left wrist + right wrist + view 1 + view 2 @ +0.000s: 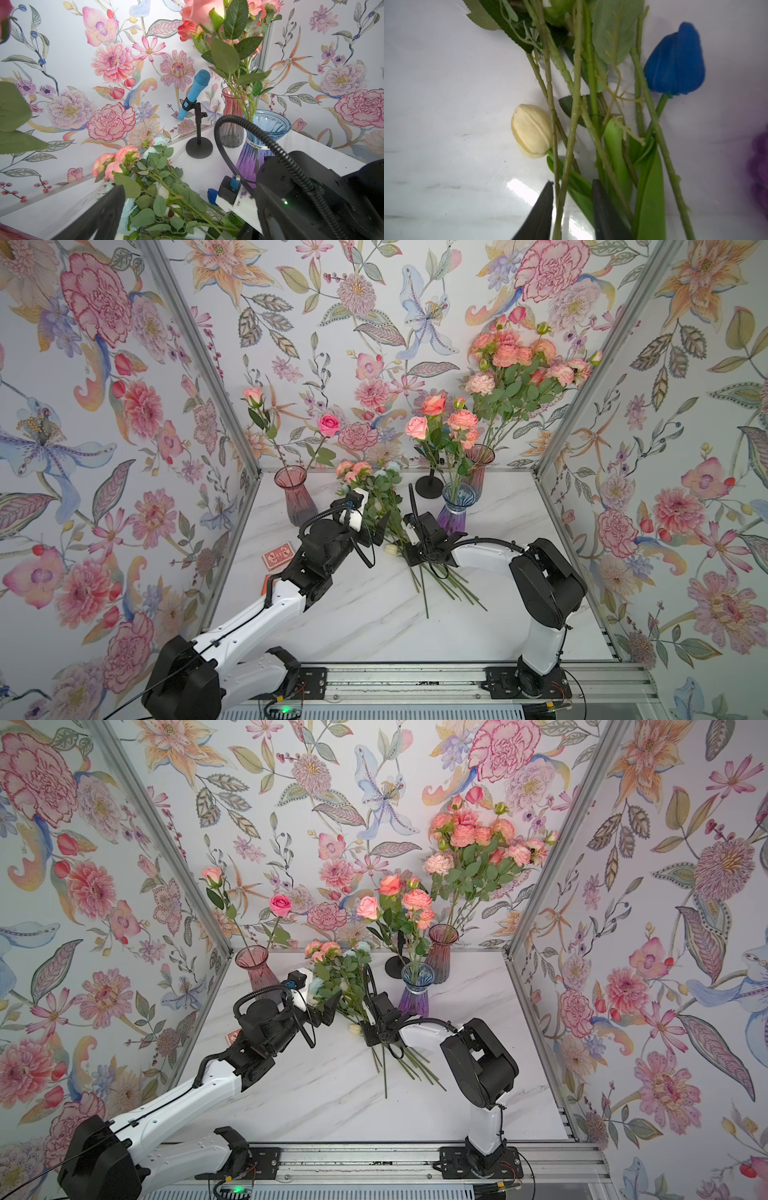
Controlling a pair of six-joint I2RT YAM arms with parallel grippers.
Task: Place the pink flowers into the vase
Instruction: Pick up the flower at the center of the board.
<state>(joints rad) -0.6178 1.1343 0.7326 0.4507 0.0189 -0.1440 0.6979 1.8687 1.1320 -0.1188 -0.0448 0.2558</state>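
Near the middle of both top views, a bunch of pink flowers lies flat on the white desk. The blooms point to the back wall. The green stems fan out toward the lower part of the frame. Pale blue and white blooms lie mixed in the same bunch.

More pink flowers stand in three vases. The pink vase, left of the middle, holds two roses. The blue and purple vase, right of the middle, holds a few roses. The pink and grey vase just behind it holds a big tall bunch that reaches into the upper right.

The left claw is at the left side of the lying bunch, by the leaves. It is wide apart and holds nothing. The left wrist view shows one black finger beside the leaves.

The right claw is down over the stems, on the right side of the bunch. The right wrist view shows its two black fingers a little apart, with thin stems between them. They do not squeeze the stems from both sides. A white tulip bud and a blue tulip lie among those stems.

A blue microphone on a black stand is at the back of the desk, beside the vases. A red card box lies near the left edge of the desk.
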